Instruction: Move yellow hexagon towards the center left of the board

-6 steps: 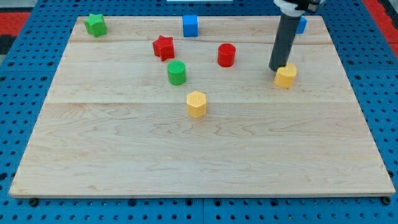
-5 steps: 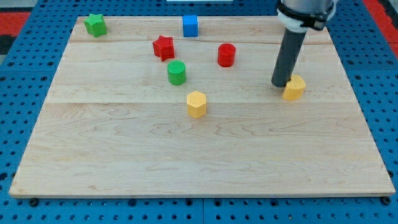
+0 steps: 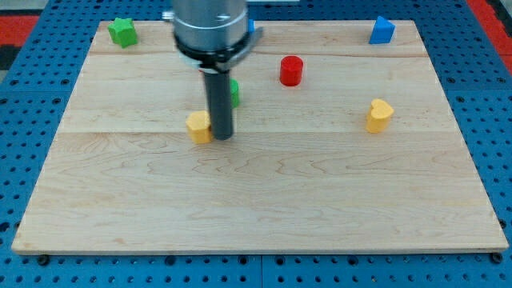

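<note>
Blue pegboard frames a pale wooden board made of joined planks. On it, left of centre, sits the yellow hexagon, squat and compact, with no clear long axis; its flat top faces up, and which way its corners point is hard to make out because the rod covers its right edge. My tip rests on the board touching the hexagon's right side, so the block lies just to the view's left of it. The rod stands nearly upright, rising to a grey cylindrical housing at the view's top. It carries nothing and has no jaws to open or close; it only presses sideways against the block.

A green block peeks out behind the rod, shape hidden. A red cylinder stands right of it. A yellow heart-like block lies well apart at the right. A green star sits in the top-left corner, a blue block top right.
</note>
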Robot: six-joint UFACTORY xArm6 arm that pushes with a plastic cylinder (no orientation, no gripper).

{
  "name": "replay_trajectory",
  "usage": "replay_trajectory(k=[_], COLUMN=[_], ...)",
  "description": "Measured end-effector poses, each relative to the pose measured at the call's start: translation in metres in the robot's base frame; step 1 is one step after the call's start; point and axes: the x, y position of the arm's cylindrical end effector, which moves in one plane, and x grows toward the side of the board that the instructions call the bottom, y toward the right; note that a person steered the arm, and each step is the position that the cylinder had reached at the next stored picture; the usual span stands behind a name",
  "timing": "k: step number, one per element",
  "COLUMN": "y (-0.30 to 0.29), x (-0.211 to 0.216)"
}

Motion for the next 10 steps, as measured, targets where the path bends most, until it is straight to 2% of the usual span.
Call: replay_trajectory(k=[1, 3, 4, 6, 9, 10], y=[-0.027, -0.071, -0.085, -0.062, -0.119, -0.110], x=[0.009, -0.028, -0.033, -0.061, -0.065, -0.057])
